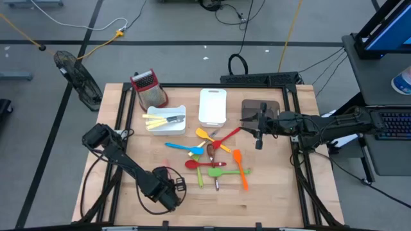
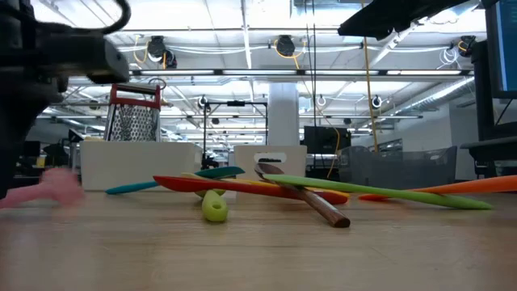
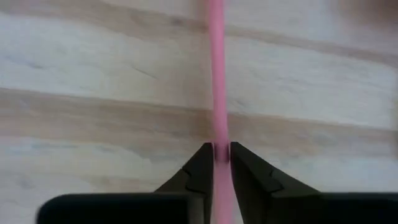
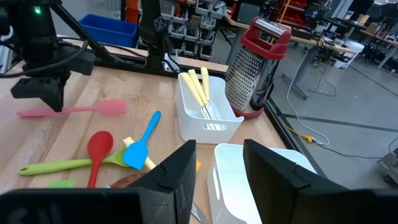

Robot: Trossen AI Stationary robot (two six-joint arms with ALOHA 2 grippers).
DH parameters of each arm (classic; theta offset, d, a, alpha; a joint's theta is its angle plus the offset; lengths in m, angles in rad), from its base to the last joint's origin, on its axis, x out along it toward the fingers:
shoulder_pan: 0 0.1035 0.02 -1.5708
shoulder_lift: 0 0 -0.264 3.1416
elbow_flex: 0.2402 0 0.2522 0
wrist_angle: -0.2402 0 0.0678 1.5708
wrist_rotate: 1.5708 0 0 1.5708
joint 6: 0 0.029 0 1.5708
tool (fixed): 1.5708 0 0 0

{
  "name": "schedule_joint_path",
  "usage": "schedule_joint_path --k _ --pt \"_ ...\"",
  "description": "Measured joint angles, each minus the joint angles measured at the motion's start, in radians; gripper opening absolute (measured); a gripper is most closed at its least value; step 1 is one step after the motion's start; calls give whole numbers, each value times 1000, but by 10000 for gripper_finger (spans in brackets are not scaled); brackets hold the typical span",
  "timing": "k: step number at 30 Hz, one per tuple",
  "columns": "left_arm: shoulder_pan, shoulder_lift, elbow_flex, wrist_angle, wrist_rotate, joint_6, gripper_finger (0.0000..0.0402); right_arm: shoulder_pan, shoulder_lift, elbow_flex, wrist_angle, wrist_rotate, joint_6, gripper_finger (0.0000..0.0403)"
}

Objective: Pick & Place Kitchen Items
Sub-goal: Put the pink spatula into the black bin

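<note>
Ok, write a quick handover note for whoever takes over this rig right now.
Left gripper: closed on the handle of the pink spatula, which lies on the table.
Right gripper: open, empty, over the brown tray.
Done: yellow-handled utensils lie in the white bin.
Left: the utensil pile mid-table, plus the pink spatula.
</note>
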Motion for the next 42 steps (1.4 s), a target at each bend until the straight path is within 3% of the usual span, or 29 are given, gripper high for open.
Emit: schedule_joint_path --k 7,24,27,34,42 --pt "16 42 2 48 25 23 97 0 0 0 0 0 0 130" --pt "66 52 3 63 48 125 97 0 0 0 1 0 0 130" --pt "66 53 3 61 43 112 84 0 0 0 1 0 0 130" --pt "66 54 3 58 -27 78 14 0 0 0 1 0 -11 130" --pt "68 54 2 49 -38 76 39 0 0 0 0 0 -11 130"
